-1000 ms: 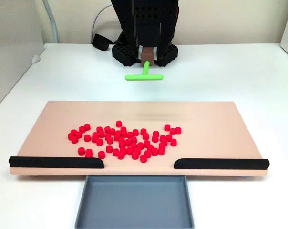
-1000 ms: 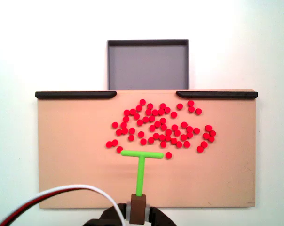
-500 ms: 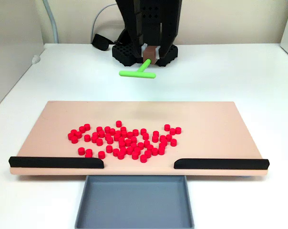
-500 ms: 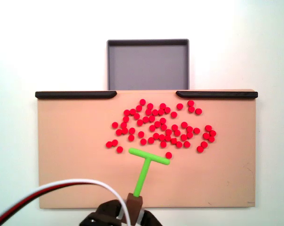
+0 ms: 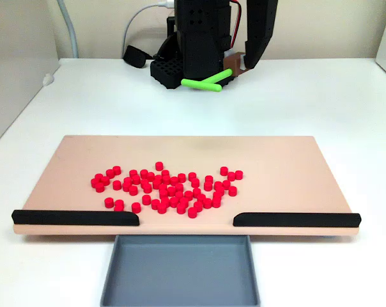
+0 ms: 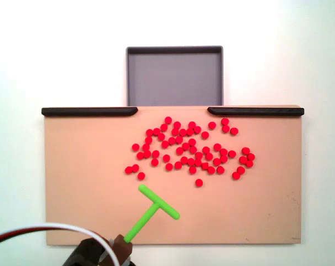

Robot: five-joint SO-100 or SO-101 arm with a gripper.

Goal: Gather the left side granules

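Dozens of small red granules point(image 5: 164, 188) lie scattered across the middle of the beige board point(image 5: 276, 160); from above, the granules point(image 6: 189, 149) spread from the centre toward the right. My gripper point(image 5: 234, 62) hangs behind the board's far edge, shut on the brown holder of the green T-shaped stick point(image 5: 206, 82). From above, the green stick point(image 6: 151, 209) points diagonally up-right from the gripper point(image 6: 121, 249). Its crossbar floats over bare board below the granules' lower left edge, clear of them.
Two black rails point(image 5: 75, 217) point(image 5: 295, 219) line the board's front edge with a gap between them. A grey tray point(image 5: 180, 272) sits below that gap. The tray point(image 6: 174, 75) shows at the top from above. A white and red cable point(image 6: 40, 230) runs at the lower left.
The arm swung sideways, rightward in the front view and leftward from above. The stick tilted diagonally and its crossbar drew back from the granules. No granule moved.
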